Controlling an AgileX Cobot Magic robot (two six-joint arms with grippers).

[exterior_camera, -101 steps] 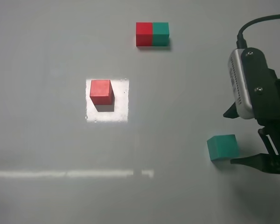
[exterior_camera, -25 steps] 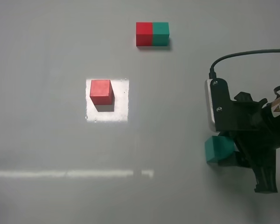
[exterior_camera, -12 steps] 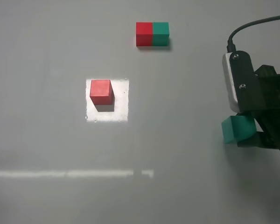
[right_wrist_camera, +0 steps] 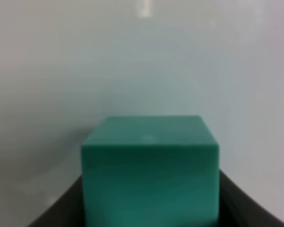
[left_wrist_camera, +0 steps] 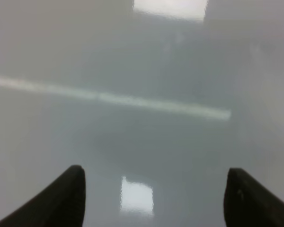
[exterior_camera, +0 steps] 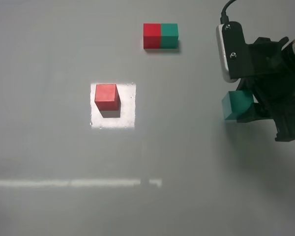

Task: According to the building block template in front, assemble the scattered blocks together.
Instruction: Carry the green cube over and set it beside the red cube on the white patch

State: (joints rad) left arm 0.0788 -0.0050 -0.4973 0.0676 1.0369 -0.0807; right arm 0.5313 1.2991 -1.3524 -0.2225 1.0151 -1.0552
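Note:
The template [exterior_camera: 160, 36], a small bar of a red cube and a teal-green cube joined flush, lies at the far middle of the table. The loose red block [exterior_camera: 106, 97] sits left of centre on a bright white patch. My right gripper [exterior_camera: 242, 107] is shut on the loose teal-green block [exterior_camera: 235, 105] and holds it above the table at the right. The block fills the right wrist view [right_wrist_camera: 150, 170] between the two dark jaws. My left gripper [left_wrist_camera: 154, 196] is open and empty over bare table. It does not show in the high view.
The grey table [exterior_camera: 187, 162] carries a bright reflected strip [exterior_camera: 73, 183] near the front. The right arm's black body and white camera housing [exterior_camera: 227, 51] stand over the right edge. A cable runs off the top right.
My right gripper closed on the teal-green block, lifted it off the table and carried it from the front right toward the far side, now level with the red block.

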